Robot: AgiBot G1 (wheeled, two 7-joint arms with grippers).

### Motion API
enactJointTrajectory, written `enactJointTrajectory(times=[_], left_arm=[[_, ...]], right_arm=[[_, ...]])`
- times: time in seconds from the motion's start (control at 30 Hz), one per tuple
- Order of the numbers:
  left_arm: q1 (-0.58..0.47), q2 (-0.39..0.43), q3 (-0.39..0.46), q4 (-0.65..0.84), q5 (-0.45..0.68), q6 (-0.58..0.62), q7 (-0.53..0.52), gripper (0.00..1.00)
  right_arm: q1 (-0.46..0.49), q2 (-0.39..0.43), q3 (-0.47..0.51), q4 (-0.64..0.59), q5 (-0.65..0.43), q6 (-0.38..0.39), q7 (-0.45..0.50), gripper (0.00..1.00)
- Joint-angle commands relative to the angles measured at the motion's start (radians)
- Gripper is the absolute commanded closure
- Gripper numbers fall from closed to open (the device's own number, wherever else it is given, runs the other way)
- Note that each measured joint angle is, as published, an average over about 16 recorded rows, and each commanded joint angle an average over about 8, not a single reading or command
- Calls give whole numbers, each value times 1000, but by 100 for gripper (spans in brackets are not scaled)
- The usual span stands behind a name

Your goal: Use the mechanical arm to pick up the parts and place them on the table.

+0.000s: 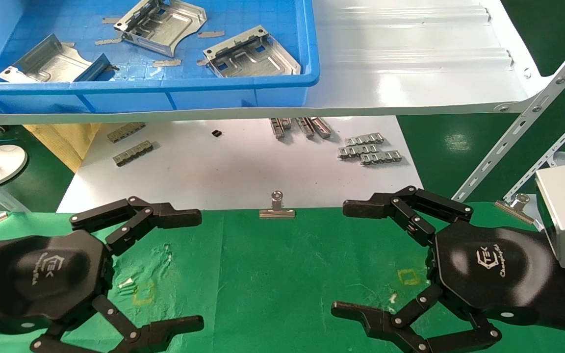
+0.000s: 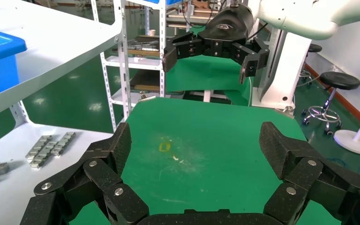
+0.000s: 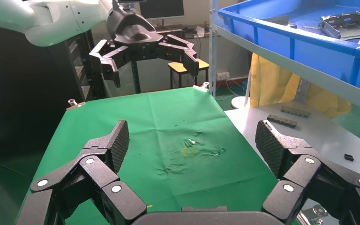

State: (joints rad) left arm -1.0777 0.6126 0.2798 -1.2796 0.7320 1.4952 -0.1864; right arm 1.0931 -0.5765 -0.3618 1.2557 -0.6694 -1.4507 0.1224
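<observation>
Green cloth table (image 1: 282, 274), wrinkled; yellow square marks near left (image 1: 143, 293) & right (image 1: 408, 277). Silver binder clip (image 1: 276, 207) on far edge, centre; 2nd clip (image 1: 516, 206) far right.

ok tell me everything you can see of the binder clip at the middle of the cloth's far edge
The silver binder clip looks like shiny metal: a flat, wide body with a small looped handle standing up from its middle. It sits on the far edge of the green cloth, where the cloth meets the white sheet, apparently clamping the cloth. Neither the left gripper nor the right gripper touches it; both are open.
</observation>
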Motion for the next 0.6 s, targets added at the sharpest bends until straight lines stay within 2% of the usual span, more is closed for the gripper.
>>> enactJointTrajectory(times=[0.03, 0.6], left_arm=[[0, 0, 0, 0, 0, 0, 0, 0], [0, 0, 0, 0, 0, 0, 0, 0]], right_arm=[[0, 0, 0, 0, 0, 0, 0, 0], [0, 0, 0, 0, 0, 0, 0, 0]])
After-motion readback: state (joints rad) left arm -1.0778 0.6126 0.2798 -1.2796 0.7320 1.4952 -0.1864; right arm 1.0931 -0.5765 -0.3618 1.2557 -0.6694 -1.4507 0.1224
